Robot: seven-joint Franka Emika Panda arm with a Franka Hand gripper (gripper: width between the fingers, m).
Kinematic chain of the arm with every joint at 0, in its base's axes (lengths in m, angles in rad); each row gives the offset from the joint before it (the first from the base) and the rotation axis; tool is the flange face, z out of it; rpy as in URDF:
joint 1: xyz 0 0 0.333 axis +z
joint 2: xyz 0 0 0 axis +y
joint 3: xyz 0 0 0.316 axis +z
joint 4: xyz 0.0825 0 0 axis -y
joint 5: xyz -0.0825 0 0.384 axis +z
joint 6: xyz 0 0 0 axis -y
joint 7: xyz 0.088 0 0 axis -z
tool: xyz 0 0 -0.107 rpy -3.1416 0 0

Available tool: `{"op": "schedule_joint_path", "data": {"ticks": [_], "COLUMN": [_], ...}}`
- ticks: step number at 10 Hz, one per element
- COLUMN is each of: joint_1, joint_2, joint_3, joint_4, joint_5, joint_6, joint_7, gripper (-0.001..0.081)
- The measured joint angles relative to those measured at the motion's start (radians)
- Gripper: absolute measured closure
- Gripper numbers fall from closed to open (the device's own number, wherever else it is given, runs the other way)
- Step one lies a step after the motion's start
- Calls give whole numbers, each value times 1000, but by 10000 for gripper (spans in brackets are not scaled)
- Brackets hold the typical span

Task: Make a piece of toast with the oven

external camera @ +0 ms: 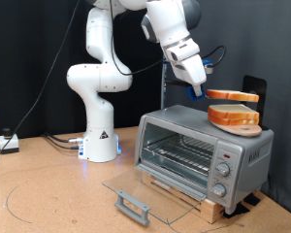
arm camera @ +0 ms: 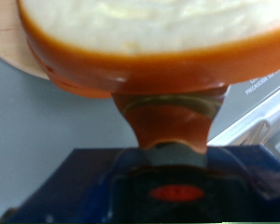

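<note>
At the exterior view's left stands the white arm's base (external camera: pixel 99 141) on the wooden table (external camera: pixel 48 194). Further right, the glass door (external camera: pixel 145 189) of the oven (external camera: pixel 199 150) lies swung down flat and open, its handle (external camera: pixel 132 204) toward the view's bottom, and the wire rack (external camera: pixel 179 150) shows bare inside. Two knobs (external camera: pixel 223 173) line the oven's right face.

Above the oven's top, the gripper (external camera: pixel 198 89) reaches down from the upper middle and holds a spatula with the piece of toast (external camera: pixel 233 95) lying on it; the slice juts out flat to the right of the fingers, lifted just clear of the thicker stack of slices (external camera: pixel 234 116) resting on the oven's roof.

In the wrist view the piece of toast (arm camera: pixel 154 28) fills the frame close to the camera, pale face and orange crust. The spatula's shiny, orange-tinted metal blade runs under the slice.
</note>
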Motion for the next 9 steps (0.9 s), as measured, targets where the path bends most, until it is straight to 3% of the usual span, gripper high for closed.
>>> {"op": "schedule_joint_path", "data": {"ticks": [4, 9], "joint_1": [-21, -94], "joint_2": [2, 3], "joint_3": [-120, -274], "joint_4": [-26, -24], "joint_5": [-3, -116], "joint_6": [-47, -161], "joint_7": [-130, -295], "gripper": [401, 401]}}
